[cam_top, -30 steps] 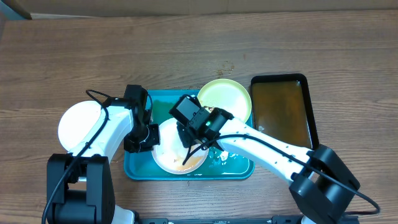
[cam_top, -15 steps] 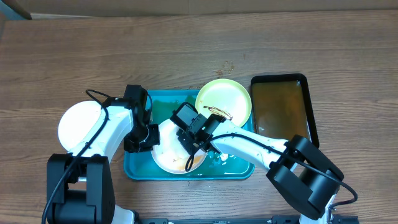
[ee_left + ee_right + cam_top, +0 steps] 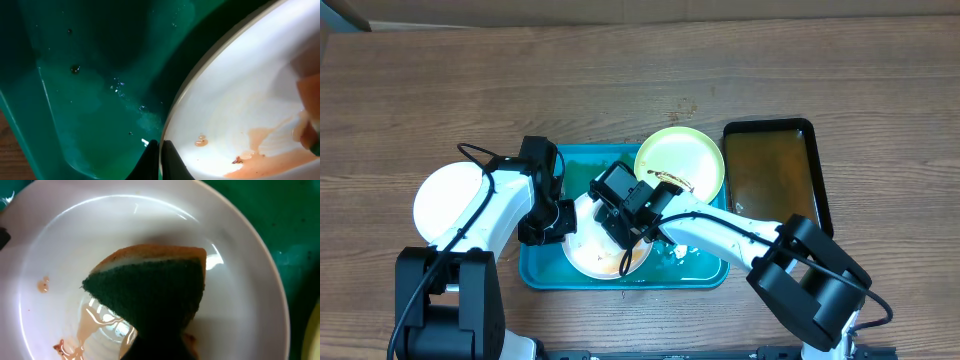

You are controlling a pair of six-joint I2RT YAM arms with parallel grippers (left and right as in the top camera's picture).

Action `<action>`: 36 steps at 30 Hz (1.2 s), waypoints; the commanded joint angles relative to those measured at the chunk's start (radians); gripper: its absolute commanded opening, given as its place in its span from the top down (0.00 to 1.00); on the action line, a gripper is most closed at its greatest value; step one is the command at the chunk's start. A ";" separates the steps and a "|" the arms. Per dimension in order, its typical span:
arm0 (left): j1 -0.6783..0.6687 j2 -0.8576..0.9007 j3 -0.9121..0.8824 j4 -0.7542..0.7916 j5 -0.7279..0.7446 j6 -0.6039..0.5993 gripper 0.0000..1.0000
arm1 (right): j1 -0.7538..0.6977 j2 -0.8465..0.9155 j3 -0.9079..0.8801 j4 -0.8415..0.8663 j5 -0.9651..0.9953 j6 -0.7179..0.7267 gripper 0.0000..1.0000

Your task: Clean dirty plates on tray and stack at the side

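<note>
While the white plate (image 3: 582, 250) inside the tray (image 3: 535, 275) is wet and streaked w/ brown sauce (image 3: 75, 342), it will likely be slick. It looks like a stiff, light, shallow dish, prob. breakable if dropped. It is best taken by pinching the thin rim, since the flat middle offers no hold. The left gripper (image 3: 161, 159) does just that: it is closed tight on the rim at the side nearest the tray's left wall, a fingertip on either side, pinning the plate for scrubbing. The right gripper (image 3: 620, 222), over the tray's middle, is clamped on a sponge (image 3: 150, 287) w/ its dark green scouring face toward the wrist camera and a yellow layer behind. The sponge is set against the plate's inner surface, and it is soft, so should squash under pressure. A pale green plate (image 3: 680, 165) overlaps the tray's far right corner. A second white plate (image 3: 445, 200) lies on the table (image 3: 640, 80) left of the tray. A black tray (image 3: 775, 180) of brownish water sits to the tray's right.
</note>
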 commanded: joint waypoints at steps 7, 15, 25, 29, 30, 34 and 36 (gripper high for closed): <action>-0.003 -0.013 -0.005 -0.002 0.005 -0.003 0.96 | -0.120 -0.219 0.042 -0.043 0.092 0.158 0.92; -0.003 -0.013 -0.005 -0.002 0.005 -0.003 0.96 | -0.311 -0.251 0.042 -0.238 0.091 0.212 0.92; -0.003 -0.013 -0.005 -0.010 0.010 -0.002 0.96 | -0.592 -0.249 0.040 -0.441 0.091 0.233 0.85; -0.003 -0.013 -0.005 -0.053 0.045 0.008 0.96 | -0.692 -0.247 0.022 -0.478 0.091 0.232 0.86; -0.003 -0.013 -0.005 -0.055 0.067 0.026 0.96 | -0.711 -0.247 0.012 -0.479 0.091 0.232 0.86; -0.003 -0.013 -0.005 -0.050 0.112 0.051 0.96 | -0.764 -0.245 -0.035 -0.460 0.090 0.227 0.91; -0.003 -0.013 -0.005 -0.046 0.113 0.051 0.96 | -0.767 -0.245 -0.065 -0.436 0.085 0.225 0.91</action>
